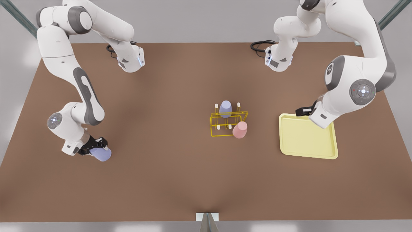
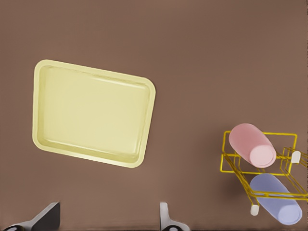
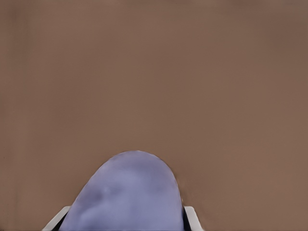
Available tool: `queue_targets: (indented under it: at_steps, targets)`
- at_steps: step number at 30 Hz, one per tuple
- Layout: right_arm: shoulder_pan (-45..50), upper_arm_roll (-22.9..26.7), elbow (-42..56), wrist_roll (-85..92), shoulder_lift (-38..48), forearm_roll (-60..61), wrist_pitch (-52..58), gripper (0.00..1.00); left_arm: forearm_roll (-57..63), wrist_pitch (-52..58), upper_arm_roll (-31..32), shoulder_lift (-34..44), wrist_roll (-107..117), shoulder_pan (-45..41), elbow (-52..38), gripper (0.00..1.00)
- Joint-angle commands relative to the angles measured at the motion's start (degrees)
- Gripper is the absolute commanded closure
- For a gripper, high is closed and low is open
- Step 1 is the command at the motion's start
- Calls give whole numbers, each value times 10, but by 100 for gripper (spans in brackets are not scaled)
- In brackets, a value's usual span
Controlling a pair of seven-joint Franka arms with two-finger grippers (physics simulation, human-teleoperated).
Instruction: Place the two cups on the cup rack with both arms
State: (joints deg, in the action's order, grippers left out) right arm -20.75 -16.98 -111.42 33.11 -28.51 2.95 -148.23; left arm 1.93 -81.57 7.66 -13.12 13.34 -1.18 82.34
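Observation:
The yellow wire cup rack (image 1: pixel 213 123) (image 2: pixel 231 161) stands at mid-table. A lavender cup (image 1: pixel 225 109) (image 2: pixel 275 198) sits tilted on its far pegs. A salmon pink cup (image 1: pixel 240 129) (image 2: pixel 251 144) sits tilted on its near corner, toward the front view's right. My right gripper (image 1: pixel 98 147) (image 3: pixel 125 219) is low over the table at the front view's left, shut on another lavender cup (image 1: pixel 102 154) (image 3: pixel 130 192). My left gripper (image 1: pixel 304 111) (image 2: pixel 108 224) hangs open above the far edge of the tray with nothing between its fingers.
A flat pale-yellow tray (image 1: pixel 307 137) (image 2: pixel 91 113) lies to the front view's right of the rack. Black cables (image 1: pixel 259 46) lie at the table's far edge near the arm bases. Bare brown table (image 1: pixel 167 167) stretches between the held cup and the rack.

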Motion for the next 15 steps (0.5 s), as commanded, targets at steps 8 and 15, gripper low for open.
queue_targets:
  at_steps: [8,15]
  targets:
    - [157,-29,86,-12,-12,209,3,21,-20,1,0,-2,-118,12,-3,0]
    - [280,-27,226,-104,-92,300,2,21,-24,-7,0,-6,-129,28,-3,0]
